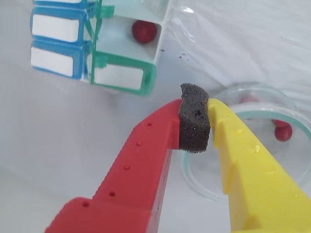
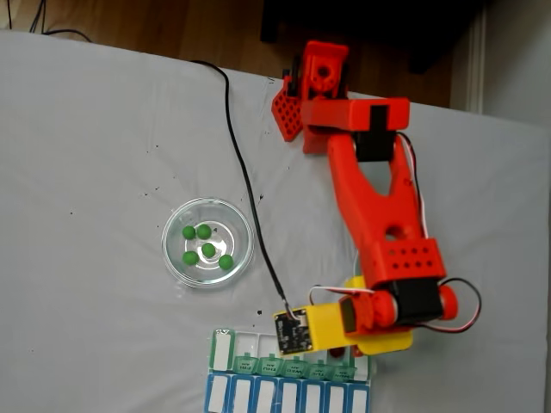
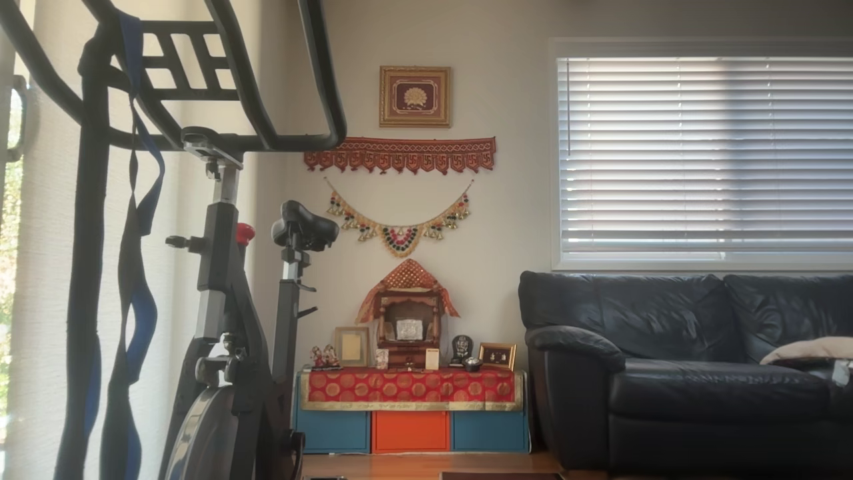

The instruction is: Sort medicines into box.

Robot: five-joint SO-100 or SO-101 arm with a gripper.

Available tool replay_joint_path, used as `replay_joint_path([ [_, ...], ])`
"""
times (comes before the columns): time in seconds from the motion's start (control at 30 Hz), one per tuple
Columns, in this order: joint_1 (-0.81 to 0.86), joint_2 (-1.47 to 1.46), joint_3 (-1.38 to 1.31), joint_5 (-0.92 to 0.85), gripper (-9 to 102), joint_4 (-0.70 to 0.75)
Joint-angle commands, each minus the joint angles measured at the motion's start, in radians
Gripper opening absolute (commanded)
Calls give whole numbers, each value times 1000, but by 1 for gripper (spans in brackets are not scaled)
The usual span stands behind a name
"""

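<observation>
- The gripper (image 1: 194,127) has one red and one yellow finger of matt plastic with fine ridges, and a pad of dark, porous foam (image 1: 194,119) is fixed to the red finger's tip.
- The box (image 1: 121,53) just ahead of the tips is smooth plastic: white walls, glossy green and blue lids.
- The red ball (image 1: 144,31) in its open cell looks dull and slightly grainy.
- The dish (image 1: 252,141) under the yellow finger is clear, glossy glass or plastic.
- The table cover (image 2: 95,155) is matt white cloth, faintly creased.
- The arm (image 2: 379,224) is matt red plastic.
- The green balls (image 2: 207,245) shine.
</observation>
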Motion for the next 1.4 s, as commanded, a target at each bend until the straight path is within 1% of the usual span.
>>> replay_joint_path([
  [0.0, -44, 173, 0, -14, 1, 34],
  [0.13, -118, 192, 41, -28, 1, 78],
  [0.2, -167, 221, 109, -25, 1, 78],
  [0.33, -239, 324, 287, -11, 1, 6],
  [0.5, -282, 344, 397, -58, 2, -26],
  [0.6, -291, 362, 471, -80, 2, -55],
  [0.73, -288, 388, 597, -106, 2, -147],
  [0.9, -261, 367, 634, -158, 2, -206],
  [1.03, -256, 341, 647, -189, 7, -245],
  [1.2, -267, 362, 710, -167, 9, -334],
  [1.27, -275, 367, 733, -160, 9, -356],
  [1.37, -288, 368, 764, -166, 13, -367],
])
